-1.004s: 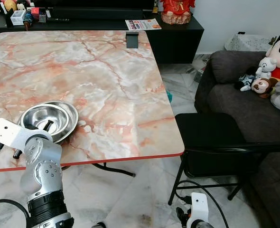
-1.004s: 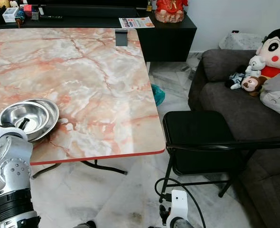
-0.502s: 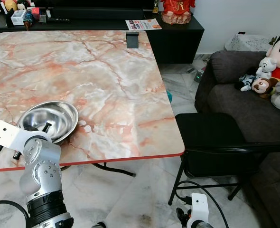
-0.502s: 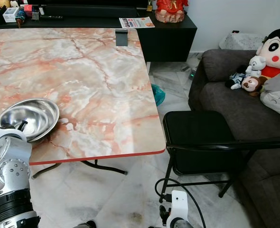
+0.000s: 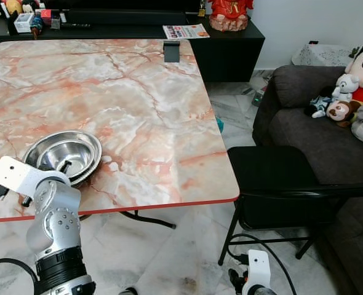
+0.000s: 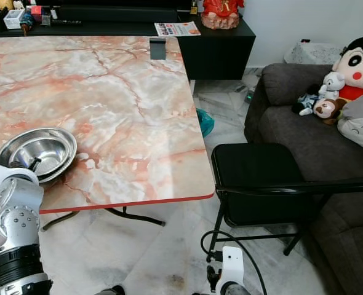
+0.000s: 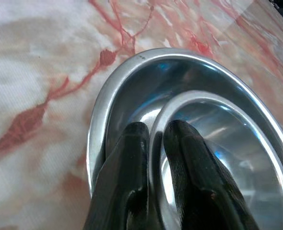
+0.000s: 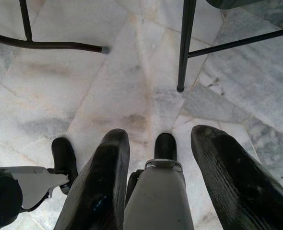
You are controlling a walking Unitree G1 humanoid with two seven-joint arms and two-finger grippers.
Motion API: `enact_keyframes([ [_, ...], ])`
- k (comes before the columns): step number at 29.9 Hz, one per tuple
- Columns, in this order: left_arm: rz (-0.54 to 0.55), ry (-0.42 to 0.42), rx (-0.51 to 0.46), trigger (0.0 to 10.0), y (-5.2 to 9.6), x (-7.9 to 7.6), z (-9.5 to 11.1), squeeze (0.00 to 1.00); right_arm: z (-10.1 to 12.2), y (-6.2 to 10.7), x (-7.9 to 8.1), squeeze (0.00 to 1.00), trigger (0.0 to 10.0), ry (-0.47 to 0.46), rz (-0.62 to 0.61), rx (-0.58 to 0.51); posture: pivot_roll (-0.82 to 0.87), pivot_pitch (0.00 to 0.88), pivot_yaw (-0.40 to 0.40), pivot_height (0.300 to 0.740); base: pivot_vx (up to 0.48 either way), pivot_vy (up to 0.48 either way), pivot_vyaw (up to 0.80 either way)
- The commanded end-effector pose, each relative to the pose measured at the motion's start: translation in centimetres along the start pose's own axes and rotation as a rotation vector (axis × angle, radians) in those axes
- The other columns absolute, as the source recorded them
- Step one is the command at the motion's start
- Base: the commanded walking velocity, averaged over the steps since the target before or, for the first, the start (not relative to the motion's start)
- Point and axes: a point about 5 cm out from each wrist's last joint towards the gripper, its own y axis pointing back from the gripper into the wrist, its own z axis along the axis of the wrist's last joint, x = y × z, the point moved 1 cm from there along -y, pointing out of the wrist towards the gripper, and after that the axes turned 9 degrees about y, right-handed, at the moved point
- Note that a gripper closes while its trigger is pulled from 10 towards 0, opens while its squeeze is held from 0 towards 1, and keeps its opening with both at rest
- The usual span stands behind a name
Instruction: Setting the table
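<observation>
Steel gleams in the left wrist view: two nested round stainless bowls, the smaller inner bowl [image 7: 218,158] sitting inside the wider outer bowl [image 7: 132,91], with the left pincer [image 7: 153,143] clamped on the inner rim. From the head, the stack rests near the front left corner of the pink-veined marble surface [image 5: 138,92]. Half a second ago the inner bowl was tipped up; now it lies level. The right pincer [image 8: 156,167] hangs spread apart over grey floor tiles [image 8: 132,72].

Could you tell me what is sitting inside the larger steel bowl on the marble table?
A smaller steel bowl is nested inside the larger bowl, and the left gripper pinches its rim, one finger on each side. The larger bowl's bottom is covered.
</observation>
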Motion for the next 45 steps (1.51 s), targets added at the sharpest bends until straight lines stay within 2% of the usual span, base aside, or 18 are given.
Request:
enact_keyframes([
  [1, -0.009, -0.008, -0.012, 10.0, 0.1, -0.5, 0.2, 0.0, -0.2, 0.1, -0.1, 0.0, 10.0, -0.013, -0.006, 0.004, 0.09, 0.134, -0.034, 0.74, 0.0, 0.0, 0.0],
  [10, 0.004, -0.04, -0.153, 10.0, 0.3, -0.7, 2.9, 0.0, 0.0, 0.0, -0.2, 0.0, 10.0, -0.01, -0.006, 0.001, 0.1, 0.131, -0.041, 0.74, 0.0, 0.0, 0.0],
  [13, -0.035, -0.056, -0.217, 10.0, 0.6, -1.5, 4.0, 0.0, 0.1, 0.0, -0.2, 0.0, 10.0, -0.006, -0.003, -0.001, 0.1, 0.129, -0.044, 0.74, 0.0, 0.0, 0.0],
  [16, -0.17, -0.13, -0.344, 10.0, 1.4, -3.5, 5.7, 0.0, 0.2, 0.0, -0.2, 0.0, 10.0, -0.003, -0.001, -0.005, 0.1, 0.13, -0.046, 0.74, 0.0, 0.0, 0.0],
  [18, -0.258, -0.252, -0.455, 10.0, 2.0, -4.7, 7.0, 0.0, 0.4, 0.0, -0.2, 0.0, 10.0, -0.005, -0.001, -0.013, 0.11, 0.129, -0.048, 0.74, 0.0, 0.0, 0.0],
  [19, -0.258, -0.252, -0.455, 10.0, 2.0, -4.7, 7.0, 0.0, 0.4, 0.0, -0.2, 0.0, 10.0, -0.005, -0.001, -0.013, 0.11, 0.129, -0.048, 0.74, 0.0, 0.0, 0.0],
  [21, -0.281, -0.341, -0.517, 10.0, 1.9, -4.9, 7.9, 0.0, 0.5, -0.1, -0.2, 0.0, 10.0, -0.005, -0.001, -0.017, 0.11, 0.127, -0.049, 0.74, 0.0, 0.0, 0.0],
  [23, -0.316, -0.508, -0.601, 10.0, 1.6, -4.9, 9.2, 0.0, 0.7, -0.1, -0.1, 0.0, 10.0, -0.004, 0.0, -0.02, 0.12, 0.127, -0.049, 0.74, 0.0, 0.0, 0.0],
  [26, -0.337, -0.633, -0.642, 10.0, 1.3, -4.7, 9.5, 0.0, 0.7, -0.1, -0.1, 0.0, 10.0, -0.002, 0.002, -0.021, 0.12, 0.126, -0.048, 0.74, 0.0, 0.0, 0.0],
  [30, -0.255, -1.103, -0.773, 10.0, 0.1, -1.4, 11.1, 0.0, 0.8, -0.2, 0.1, 0.0, 10.0, -0.003, 0.005, -0.025, 0.12, 0.127, -0.04, 0.74, 0.0, 0.0, 0.0],
  [37, 0.009, -1.391, -0.756, 10.0, -1.6, 4.2, 14.3, 0.0, 0.6, -0.1, 0.2, 0.0, 10.0, -0.005, 0.007, -0.02, 0.14, 0.133, -0.038, 0.74, 0.0, 0.0, 0.0],
  [38, 0.043, -1.5, -0.723, 10.0, -1.9, 5.5, 14.1, 0.0, 0.5, -0.1, 0.3, 0.0, 10.0, -0.003, 0.009, -0.017, 0.15, 0.134, -0.037, 0.74, 0.0, 0.0, 0.0],
  [39, 0.043, -1.5, -0.723, 10.0, -1.9, 5.5, 14.1, 0.0, 0.5, -0.1, 0.3, 0.0, 10.0, -0.003, 0.009, -0.017, 0.15, 0.134, -0.037, 0.74, 0.0, 0.0, 0.0],
  [40, 0.111, -1.671, -0.65, 10.0, -2.4, 7.8, 13.8, 0.0, 0.5, -0.1, 0.4, 0.0, 10.0, 0.0, 0.012, -0.015, 0.15, 0.136, -0.036, 0.74, 0.0, 0.0, 0.0],
  [42, 0.111, -1.671, -0.65, 10.0, -2.4, 7.8, 13.8, 0.0, 0.5, -0.1, 0.4, 0.0, 10.0, 0.0, 0.012, -0.015, 0.15, 0.136, -0.036, 0.74, 0.0, 0.0, 0.0],
  [43, 0.19, -1.79, -0.499, 10.0, -3.0, 10.9, 12.9, 0.0, 0.5, -0.1, 0.4, 0.0, 10.0, 0.0, 0.013, -0.015, 0.15, 0.136, -0.035, 0.74, 0.0, 0.0, 0.0],
  [44, 0.19, -1.79, -0.499, 10.0, -3.0, 10.9, 12.9, 0.0, 0.5, -0.1, 0.4, 0.0, 10.0, 0.0, 0.013, -0.015, 0.15, 0.136, -0.035, 0.74, 0.0, 0.0, 0.0],
  [45, 0.225, -1.843, -0.422, 10.0, -3.3, 12.4, 12.4, 0.0, 0.5, -0.1, 0.4, 0.0, 10.0, 0.001, 0.013, -0.015, 0.15, 0.136, -0.035, 0.74, 0.0, 0.0, 0.0],
])
